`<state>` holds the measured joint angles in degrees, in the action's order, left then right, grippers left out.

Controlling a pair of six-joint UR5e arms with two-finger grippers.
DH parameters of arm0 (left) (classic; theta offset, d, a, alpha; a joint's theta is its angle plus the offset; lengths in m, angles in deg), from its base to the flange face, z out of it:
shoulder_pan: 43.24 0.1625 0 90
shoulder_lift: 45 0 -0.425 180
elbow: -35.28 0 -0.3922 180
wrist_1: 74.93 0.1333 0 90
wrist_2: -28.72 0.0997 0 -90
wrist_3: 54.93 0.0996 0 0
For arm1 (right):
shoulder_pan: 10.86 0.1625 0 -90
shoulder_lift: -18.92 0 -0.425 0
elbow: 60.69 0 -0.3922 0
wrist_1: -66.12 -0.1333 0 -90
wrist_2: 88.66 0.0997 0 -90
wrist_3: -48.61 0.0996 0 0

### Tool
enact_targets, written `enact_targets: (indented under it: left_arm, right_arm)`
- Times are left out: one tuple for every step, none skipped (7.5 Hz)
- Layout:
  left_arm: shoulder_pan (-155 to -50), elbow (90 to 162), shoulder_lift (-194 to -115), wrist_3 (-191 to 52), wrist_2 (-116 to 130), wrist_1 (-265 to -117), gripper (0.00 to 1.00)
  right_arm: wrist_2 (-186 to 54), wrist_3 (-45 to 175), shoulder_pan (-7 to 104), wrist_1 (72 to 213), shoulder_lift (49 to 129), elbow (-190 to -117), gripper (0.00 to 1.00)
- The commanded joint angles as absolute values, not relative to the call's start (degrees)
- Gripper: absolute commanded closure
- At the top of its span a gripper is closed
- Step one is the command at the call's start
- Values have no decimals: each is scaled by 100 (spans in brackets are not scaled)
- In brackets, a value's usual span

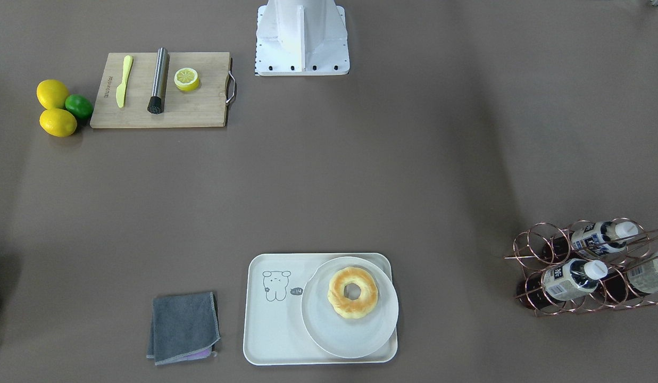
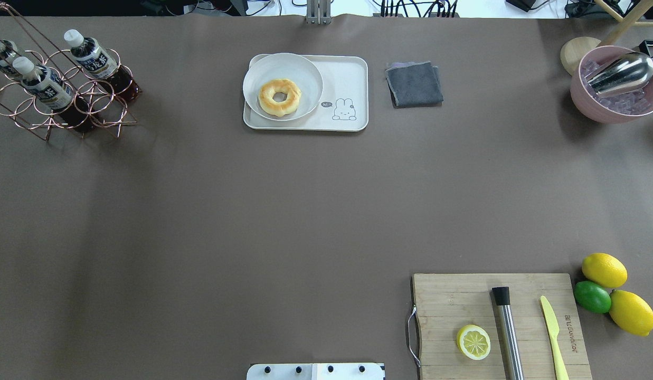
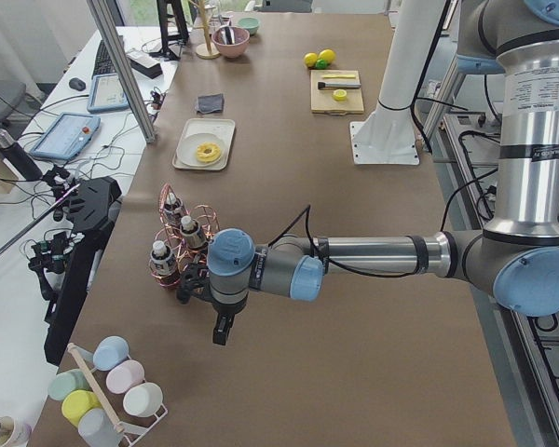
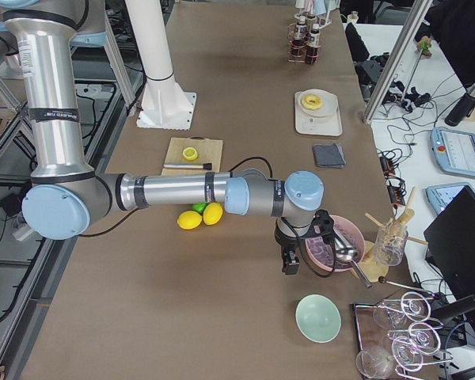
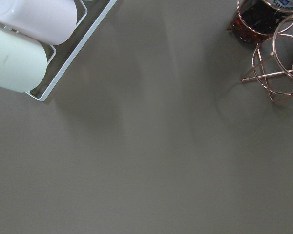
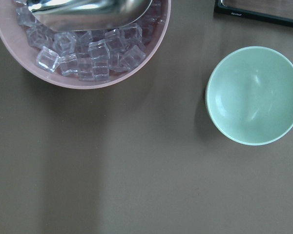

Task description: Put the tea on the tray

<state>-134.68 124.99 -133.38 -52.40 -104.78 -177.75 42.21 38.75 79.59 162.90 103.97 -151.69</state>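
Three alike tea bottles lie in a copper wire rack; the nearest-to-centre tea bottle has a white cap and a printed label. The cream tray carries a round white plate with a doughnut. My left gripper hangs over bare table just beside the rack, showing only in the exterior left view, so I cannot tell if it is open. My right gripper hovers by the pink ice bowl, also unreadable.
A grey cloth lies beside the tray. A wooden cutting board holds a knife, a metal muddler and half a lemon; lemons and a lime sit beside it. A green bowl and a rack of cups are near the table's ends.
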Motion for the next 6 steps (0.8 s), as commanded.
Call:
enact_targets:
  left_arm:
    - [-13465, 12440, -13394, -5273, -10461, -17785, 2]
    - [-13465, 12449, -13403, -5282, -10461, -17785, 2]
    - [-13465, 12449, -13403, -5282, -10461, -17785, 2]
    - [-13465, 12466, -13403, -5274, -10461, -17785, 2]
    - [-13474, 12510, -13360, -5239, -10487, -17838, 2]
    - [-13474, 12467, -13377, -5230, -10478, -17977, 2]
  right_arm:
    - [4221, 3877, 7958, 16289, 10391, -15174, 0]
    - [4221, 3877, 7958, 16289, 10391, -15166, 0]
    - [4221, 3877, 7958, 16289, 10382, -15166, 0]
    - [4290, 3877, 7958, 16289, 10408, -15183, 0]
    - [4317, 3877, 7958, 16280, 10417, -15183, 0]
    - [4317, 3877, 7958, 16280, 10426, -15192, 0]
